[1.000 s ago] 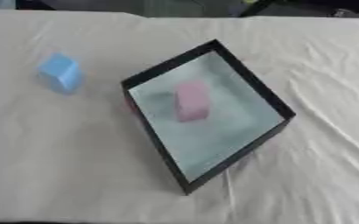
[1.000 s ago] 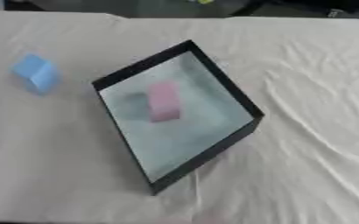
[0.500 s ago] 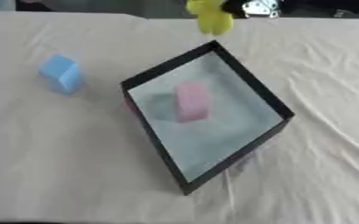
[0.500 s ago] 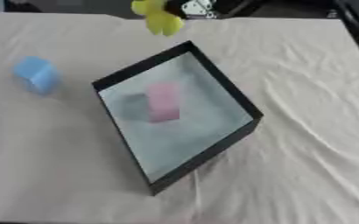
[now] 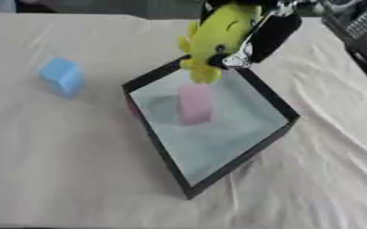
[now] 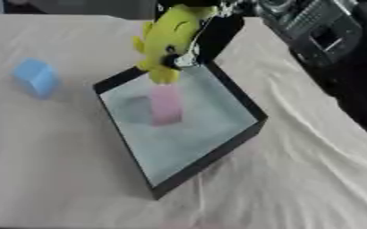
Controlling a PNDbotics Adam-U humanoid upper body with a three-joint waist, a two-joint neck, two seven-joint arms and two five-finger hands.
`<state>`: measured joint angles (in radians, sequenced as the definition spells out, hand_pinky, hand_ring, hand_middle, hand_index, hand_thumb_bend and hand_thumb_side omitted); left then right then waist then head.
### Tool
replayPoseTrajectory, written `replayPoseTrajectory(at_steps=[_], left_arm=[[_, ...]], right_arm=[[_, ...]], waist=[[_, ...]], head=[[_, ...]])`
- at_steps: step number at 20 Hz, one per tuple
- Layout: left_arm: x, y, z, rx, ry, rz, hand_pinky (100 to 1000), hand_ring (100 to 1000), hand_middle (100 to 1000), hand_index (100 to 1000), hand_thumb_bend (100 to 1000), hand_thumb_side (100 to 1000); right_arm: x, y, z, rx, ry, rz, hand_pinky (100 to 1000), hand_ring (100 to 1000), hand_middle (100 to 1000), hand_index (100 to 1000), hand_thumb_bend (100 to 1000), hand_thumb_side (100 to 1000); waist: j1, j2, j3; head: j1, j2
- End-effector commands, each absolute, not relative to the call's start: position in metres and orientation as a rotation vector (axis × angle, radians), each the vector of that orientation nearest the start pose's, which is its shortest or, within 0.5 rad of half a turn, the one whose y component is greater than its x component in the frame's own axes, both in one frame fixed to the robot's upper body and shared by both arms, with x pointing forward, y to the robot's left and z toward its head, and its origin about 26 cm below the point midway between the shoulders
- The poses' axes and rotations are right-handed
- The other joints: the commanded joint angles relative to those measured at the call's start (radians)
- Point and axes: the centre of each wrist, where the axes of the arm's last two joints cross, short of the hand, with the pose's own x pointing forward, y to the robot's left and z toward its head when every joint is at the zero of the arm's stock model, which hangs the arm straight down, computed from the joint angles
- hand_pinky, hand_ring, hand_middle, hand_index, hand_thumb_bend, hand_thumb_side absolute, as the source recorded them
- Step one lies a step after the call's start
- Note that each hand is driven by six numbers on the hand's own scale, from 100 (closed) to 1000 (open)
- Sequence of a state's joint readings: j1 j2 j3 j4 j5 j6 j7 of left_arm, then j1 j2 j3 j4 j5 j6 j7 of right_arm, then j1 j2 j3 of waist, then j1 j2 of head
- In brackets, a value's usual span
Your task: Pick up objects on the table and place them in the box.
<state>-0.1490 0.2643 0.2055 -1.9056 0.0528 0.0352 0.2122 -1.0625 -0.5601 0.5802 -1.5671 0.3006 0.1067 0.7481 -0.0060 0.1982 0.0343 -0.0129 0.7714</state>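
R robot hand (image 5: 269,33) curled round yellow soft toy (image 5: 216,38), held over far corner of black-walled box (image 5: 249,153) | pink block (image 5: 194,103) inside | blue cube (image 5: 62,76) on cloth-covered worktop (image 5: 53,170), well apart | L not seen

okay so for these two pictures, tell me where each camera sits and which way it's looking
Left eye view: in the head, looking down at the table; the right hand enters from the top holding a yellow toy.
Right eye view: beside it, same downward look; more of the dark right arm shows.
Shared: black box, pink block, blue block.
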Motion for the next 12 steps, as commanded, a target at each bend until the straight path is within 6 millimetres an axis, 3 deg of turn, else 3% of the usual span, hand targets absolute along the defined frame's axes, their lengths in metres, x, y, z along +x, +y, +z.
replayPoseTrajectory(at_steps=[1,8,11,12], left_arm=[[0.288,0.324,0.154,0.423,-2.075,0.111,839,761,779,776,100,797],[0.289,0.324,0.154,0.421,-2.076,0.112,839,762,779,777,100,798],[0.289,0.323,0.153,0.419,-2.075,0.112,838,762,779,777,100,799],[0.289,0.323,0.153,0.42,-2.074,0.112,838,762,779,777,100,799]], right_arm=[[0.384,-0.134,0.304,-0.37,-1.557,1.982,774,615,448,651,296,224],[0.396,-0.133,0.27,-0.324,-1.459,2.024,813,739,591,789,423,232],[0.399,-0.134,0.263,-0.321,-1.424,2.058,835,790,685,853,422,164],[0.4,-0.136,0.262,-0.324,-1.416,2.065,848,810,716,866,425,207]], waist=[[0.004,-0.016,0.001],[0.005,-0.013,0.005],[0.005,-0.013,0.005],[0.004,-0.013,0.005]], head=[[-0.004,-0.001],[-0.007,-0.001],[-0.006,-0.001],[-0.005,-0.001]])
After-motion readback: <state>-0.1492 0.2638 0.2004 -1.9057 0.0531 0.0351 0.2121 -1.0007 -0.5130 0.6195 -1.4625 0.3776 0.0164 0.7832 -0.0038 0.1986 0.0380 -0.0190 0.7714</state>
